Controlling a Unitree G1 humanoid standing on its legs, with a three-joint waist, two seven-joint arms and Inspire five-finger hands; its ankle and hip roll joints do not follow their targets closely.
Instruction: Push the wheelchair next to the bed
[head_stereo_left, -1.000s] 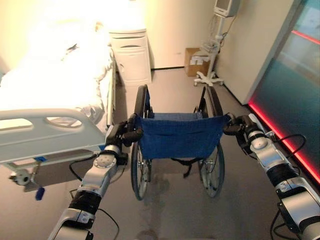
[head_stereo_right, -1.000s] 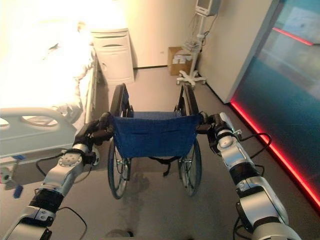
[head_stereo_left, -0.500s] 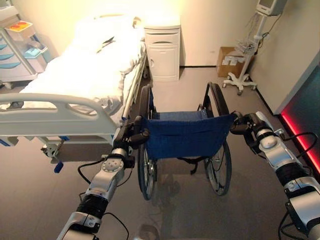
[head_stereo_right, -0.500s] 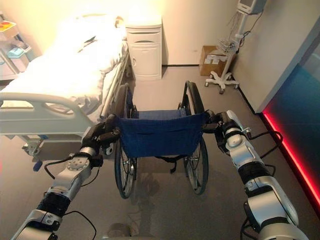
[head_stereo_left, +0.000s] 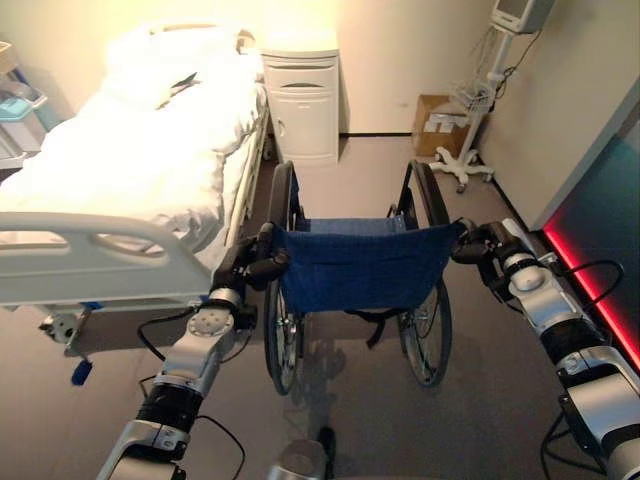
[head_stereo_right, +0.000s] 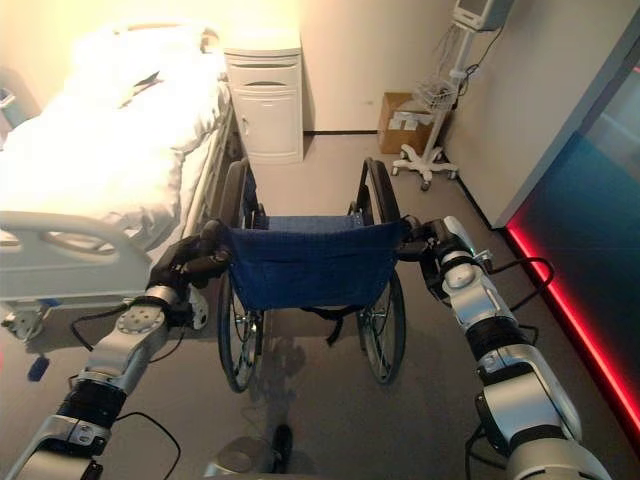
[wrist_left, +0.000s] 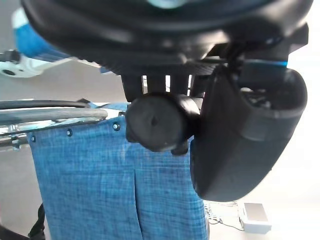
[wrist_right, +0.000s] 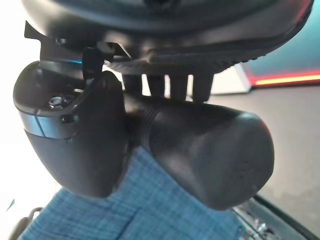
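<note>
Left hand (head_stereo_left: 252, 262): fingers curled round wheelchair's left push handle (wrist_left: 156, 121). Right hand (head_stereo_left: 480, 246): fingers wrapped round right push handle (wrist_right: 205, 155). Blue wheelchair (head_stereo_left: 360, 270) on floor, straight ahead of both sets of fingers, backrest spanning between them. Hospital bed (head_stereo_left: 120, 170) just beyond left fingers, alongside chair's left wheel. White bedside cabinet (head_stereo_left: 302, 100) farther off, at wall; cardboard box (head_stereo_left: 432, 122) and wheeled monitor stand (head_stereo_left: 470, 150) beyond right fingers.

right hand (wrist_right: 75, 145) curled round the wheelchair's black push handle (wrist_right: 210, 155)
</note>
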